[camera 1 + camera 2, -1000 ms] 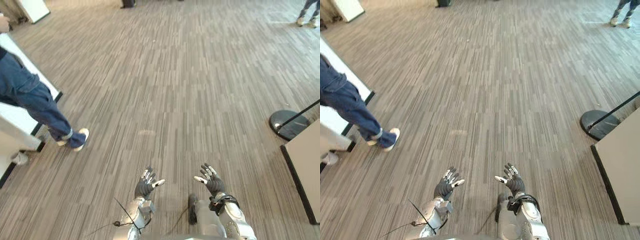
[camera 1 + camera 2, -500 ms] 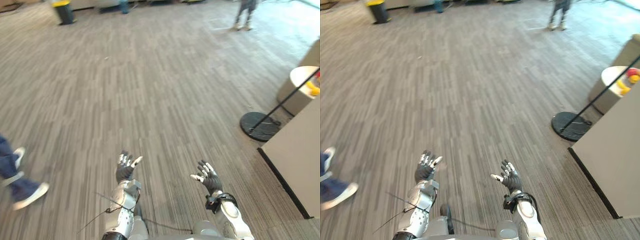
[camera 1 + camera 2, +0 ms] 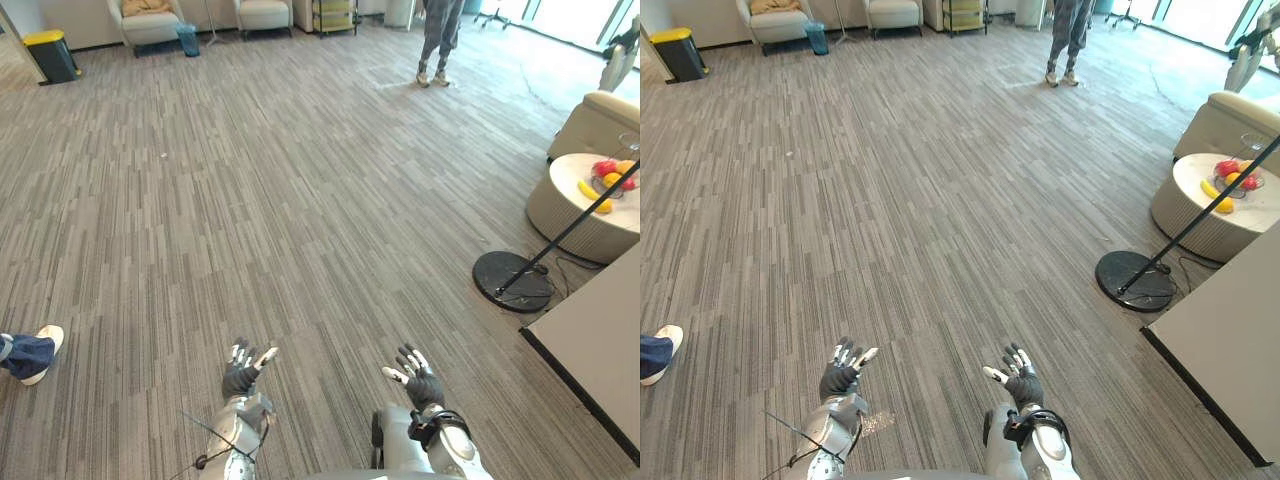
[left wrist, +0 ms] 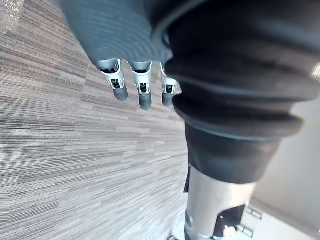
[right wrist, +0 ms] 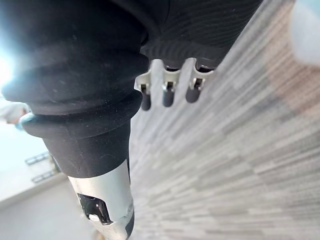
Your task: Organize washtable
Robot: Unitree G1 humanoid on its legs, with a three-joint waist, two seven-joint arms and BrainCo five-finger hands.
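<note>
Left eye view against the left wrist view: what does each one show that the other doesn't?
Left eye view: a round table with fruit, a black stand base, a standing person, and the right hand, open. Left wrist view: close-up fingers of the left hand, straight, holding nothing. Shared: the left hand and striped grey floor.

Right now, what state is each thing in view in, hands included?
Left hand: open, holding nothing.
Right hand: open, holding nothing.
Bin: upright, yellow lid shut.
Fruit: resting on the round table.
Stand base: flat on the floor.
</note>
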